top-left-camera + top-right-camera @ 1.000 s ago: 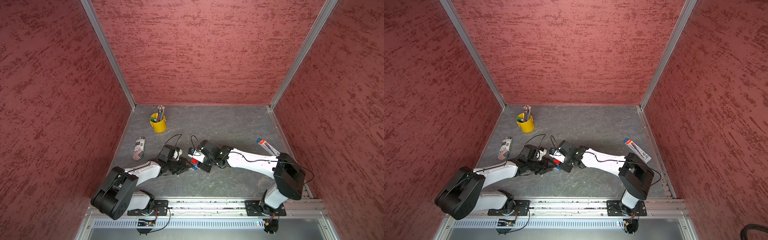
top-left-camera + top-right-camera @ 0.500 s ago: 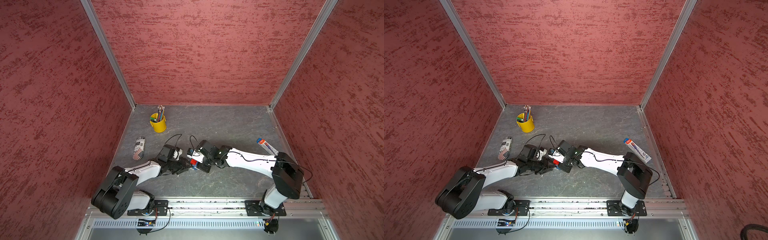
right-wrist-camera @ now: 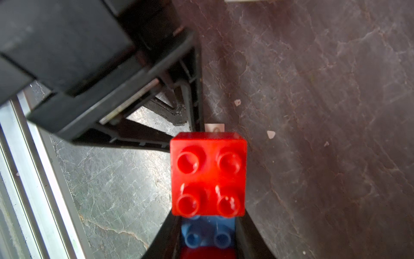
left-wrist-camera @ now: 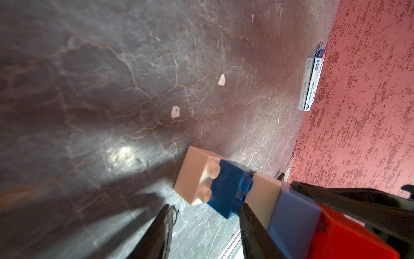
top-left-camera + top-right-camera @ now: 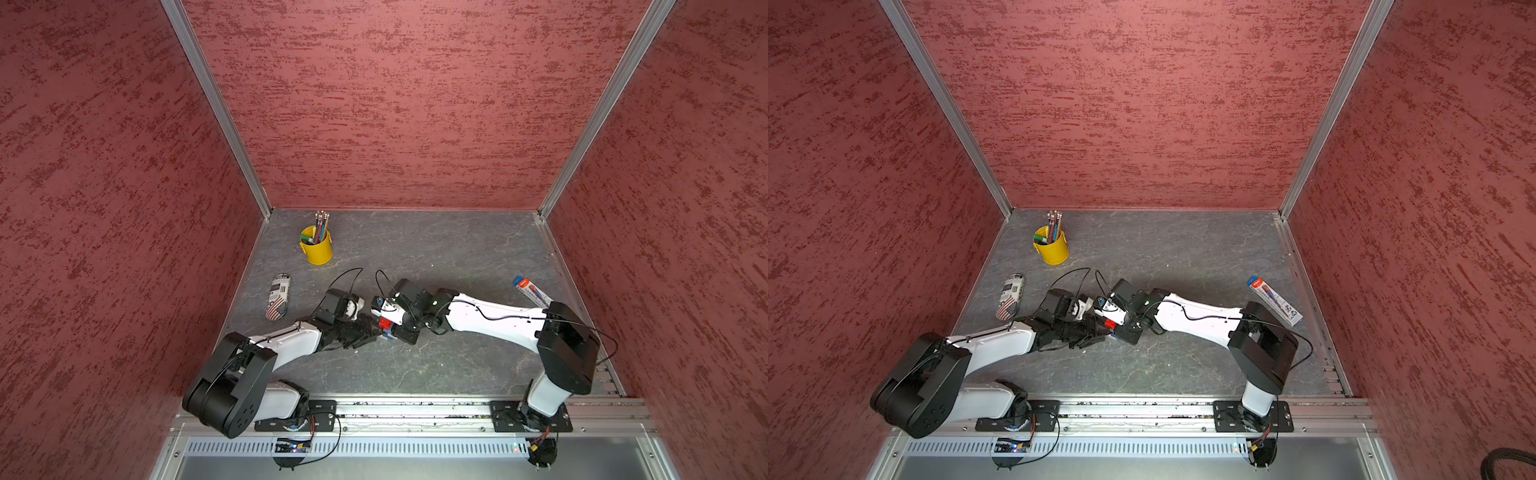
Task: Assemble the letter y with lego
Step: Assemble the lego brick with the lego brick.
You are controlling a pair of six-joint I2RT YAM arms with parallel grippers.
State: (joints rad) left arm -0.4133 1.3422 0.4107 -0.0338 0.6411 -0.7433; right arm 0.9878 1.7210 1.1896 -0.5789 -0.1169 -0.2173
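In both top views the left tool (image 5: 374,332) and the right tool (image 5: 394,329) meet tip to tip a little left of the bench's (image 5: 457,257) middle, nearer its front edge. The letter y (image 5: 1109,323) sits between them. A yellow cup (image 5: 316,251) stands near the rear left corner.

In the left wrist view the left tool (image 4: 206,205) is narrowly parted, with bare bench between its fingers (image 4: 253,228). One finger crosses the letter y (image 4: 226,190). I cannot tell whether its white end touches the bench.

In the right wrist view the right tool (image 3: 207,237) clamps the figure's blue brick (image 3: 207,233), and a red brick (image 3: 208,175) faces the lens.
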